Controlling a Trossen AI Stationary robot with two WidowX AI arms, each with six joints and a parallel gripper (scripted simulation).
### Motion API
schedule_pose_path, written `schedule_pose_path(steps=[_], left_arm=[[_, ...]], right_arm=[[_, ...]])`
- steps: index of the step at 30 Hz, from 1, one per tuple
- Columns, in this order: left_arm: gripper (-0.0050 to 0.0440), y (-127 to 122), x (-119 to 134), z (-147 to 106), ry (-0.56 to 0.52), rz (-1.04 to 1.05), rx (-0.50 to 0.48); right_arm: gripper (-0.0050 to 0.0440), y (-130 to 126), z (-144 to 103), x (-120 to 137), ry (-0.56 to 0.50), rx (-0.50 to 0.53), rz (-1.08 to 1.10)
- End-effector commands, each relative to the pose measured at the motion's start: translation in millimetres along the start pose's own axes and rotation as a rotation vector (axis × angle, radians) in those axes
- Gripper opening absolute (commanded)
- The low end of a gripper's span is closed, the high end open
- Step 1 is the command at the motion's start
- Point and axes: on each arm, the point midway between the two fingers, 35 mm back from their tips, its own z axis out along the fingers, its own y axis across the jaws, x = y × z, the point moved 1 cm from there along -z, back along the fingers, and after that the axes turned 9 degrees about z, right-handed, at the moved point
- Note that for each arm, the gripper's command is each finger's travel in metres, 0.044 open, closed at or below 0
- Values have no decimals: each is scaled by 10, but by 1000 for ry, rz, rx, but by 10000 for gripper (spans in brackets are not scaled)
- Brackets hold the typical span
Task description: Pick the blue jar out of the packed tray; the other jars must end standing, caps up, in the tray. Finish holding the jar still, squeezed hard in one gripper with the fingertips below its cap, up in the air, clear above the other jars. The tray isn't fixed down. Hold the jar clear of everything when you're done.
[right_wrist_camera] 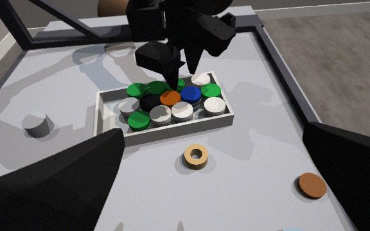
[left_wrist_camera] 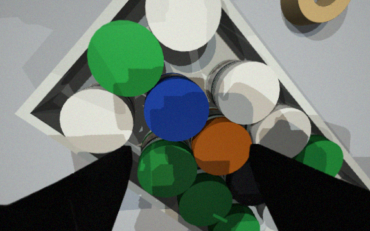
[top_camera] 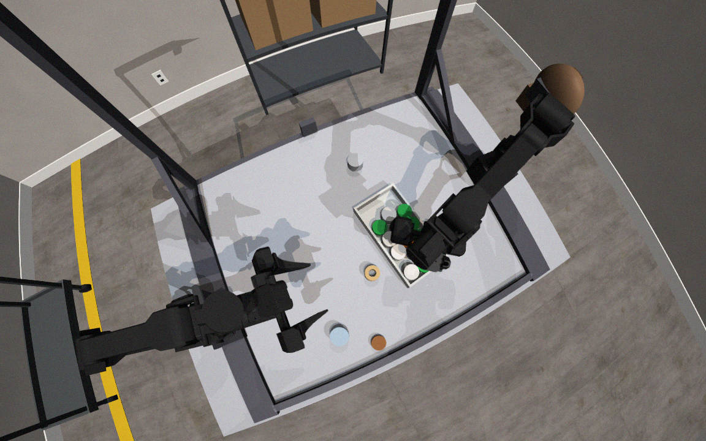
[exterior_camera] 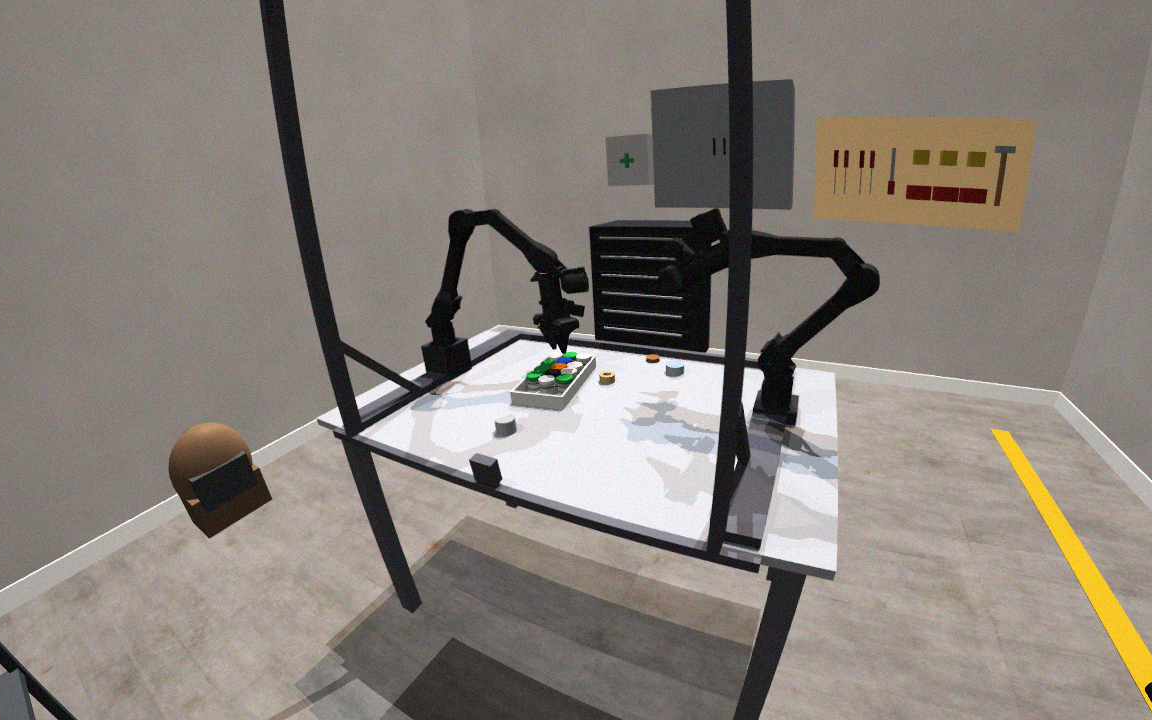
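Note:
The blue-capped jar stands in the white tray, packed between green, white and orange-capped jars. It also shows in the right wrist view and the exterior view. My left gripper hovers above the jars, pointing down, open and empty. Its fingers sit over a green jar and the orange jar, just beside the blue jar. In the top view the left gripper hides the blue jar. My right gripper is wide open and empty, far from the tray near the table's edge.
A tan ring lies on the table beside the tray. A brown disc and a light blue disc lie near the right gripper. A grey cylinder stands off the tray's other end. Black frame posts rise at the table's edges.

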Motion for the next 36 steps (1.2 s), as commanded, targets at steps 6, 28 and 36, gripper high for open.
schedule_pose_path(steps=[6, 28, 36], left_arm=[[313, -112, -125, -80, -4, -316, 3], [313, 27, -149, 209, -18, -780, -122], [313, 12, -175, 421, -21, -778, -111]], right_arm=[[440, 31, -15, -134, -37, -8, 3], [440, 23, -9, -98, -30, -7, 1], [440, 23, -9, -98, -30, -7, 1]])
